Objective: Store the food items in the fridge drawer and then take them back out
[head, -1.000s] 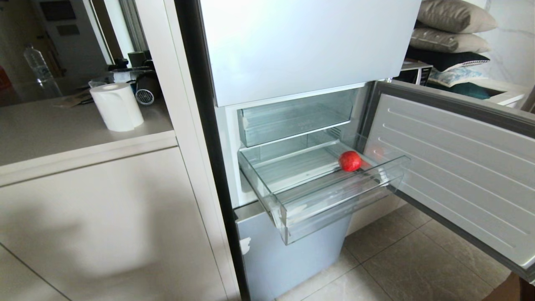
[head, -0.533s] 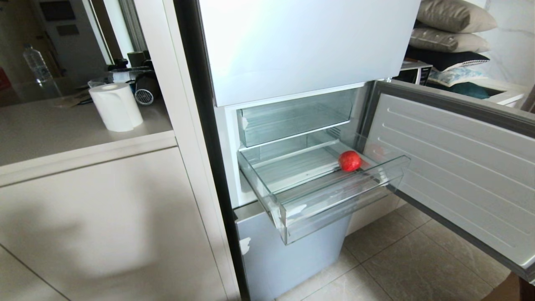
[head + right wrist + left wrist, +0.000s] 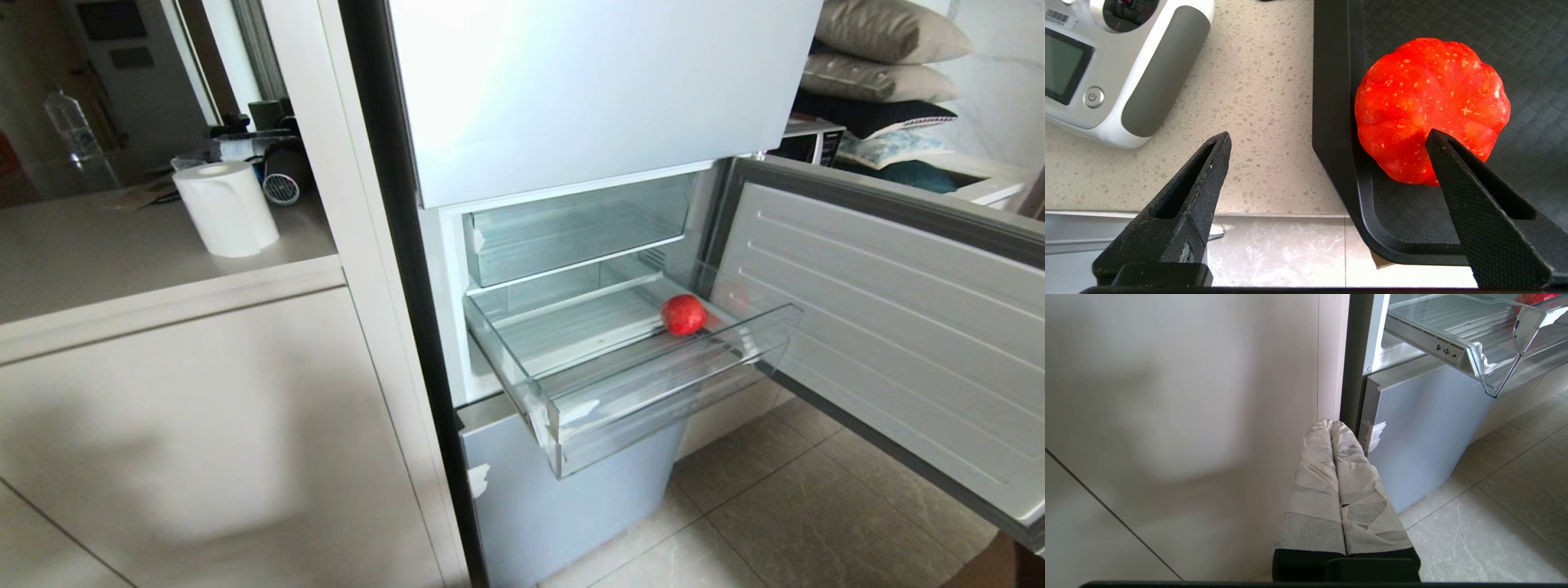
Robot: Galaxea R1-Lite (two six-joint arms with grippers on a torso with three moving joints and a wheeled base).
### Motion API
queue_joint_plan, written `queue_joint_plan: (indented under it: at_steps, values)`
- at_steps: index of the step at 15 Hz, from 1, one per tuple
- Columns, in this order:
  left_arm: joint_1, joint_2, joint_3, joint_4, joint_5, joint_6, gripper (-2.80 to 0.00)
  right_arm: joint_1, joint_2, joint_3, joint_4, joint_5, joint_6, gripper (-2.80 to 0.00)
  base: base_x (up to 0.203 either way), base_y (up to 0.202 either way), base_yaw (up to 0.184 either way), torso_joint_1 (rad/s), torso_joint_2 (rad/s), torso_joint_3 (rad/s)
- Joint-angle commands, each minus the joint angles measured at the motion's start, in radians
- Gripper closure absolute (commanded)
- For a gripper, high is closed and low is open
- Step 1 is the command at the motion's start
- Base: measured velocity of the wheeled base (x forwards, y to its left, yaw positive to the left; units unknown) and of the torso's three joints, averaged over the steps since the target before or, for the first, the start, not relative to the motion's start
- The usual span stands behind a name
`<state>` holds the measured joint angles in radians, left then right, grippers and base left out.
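The clear fridge drawer (image 3: 653,400) stands pulled out of the open fridge. A round red fruit (image 3: 684,314) lies in its right part. Neither arm shows in the head view. My left gripper (image 3: 1331,424), its fingers wrapped in pale tape, is shut on nothing, low beside the cabinet, below the drawer (image 3: 1453,343). In the right wrist view, my right gripper (image 3: 1329,136) stands open over the corner of a black tray (image 3: 1335,102). A second red, lobed, speckled fruit (image 3: 1429,94) lies on that tray, partly behind one finger (image 3: 1470,204), not between the jaws.
The fridge door (image 3: 890,327) hangs open to the right of the drawer, over the tiled floor (image 3: 816,514). A paper roll (image 3: 227,208) stands on the counter at the left. A white controller (image 3: 1126,61) lies on a speckled counter (image 3: 1265,122) beside the tray.
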<state>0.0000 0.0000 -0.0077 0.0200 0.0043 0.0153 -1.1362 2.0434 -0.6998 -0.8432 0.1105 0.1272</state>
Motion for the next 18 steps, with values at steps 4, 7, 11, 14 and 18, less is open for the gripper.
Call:
queue_joint_plan:
  at_steps: [4,7,11,14,18]
  values:
    - [0.000,0.002,0.000,0.000,0.000,0.000,0.00,-0.012,-0.019,0.002,-0.014,-0.052,0.000,-2.80,0.000,0.000,0.000,0.000,0.00,0.000]
    - [0.000,0.002,0.000,0.000,0.000,0.000,0.00,-0.014,-0.041,0.003,-0.012,-0.052,-0.003,-2.80,0.000,0.000,0.000,0.000,0.00,0.000]
    - [0.000,0.002,0.000,0.000,0.000,0.000,0.00,-0.049,-0.044,-0.003,-0.010,-0.052,-0.004,-2.80,0.000,0.000,0.000,0.000,0.00,0.000]
    - [0.000,0.002,0.000,0.000,0.000,0.000,0.00,-0.084,0.002,-0.046,-0.011,-0.052,-0.005,-2.80,0.000,0.000,0.000,0.000,0.00,0.000]
    - [0.000,0.002,0.000,0.000,0.000,0.000,0.00,-0.093,0.054,-0.083,-0.013,-0.052,-0.014,-2.80,0.000,0.000,0.000,0.000,0.00,0.000]
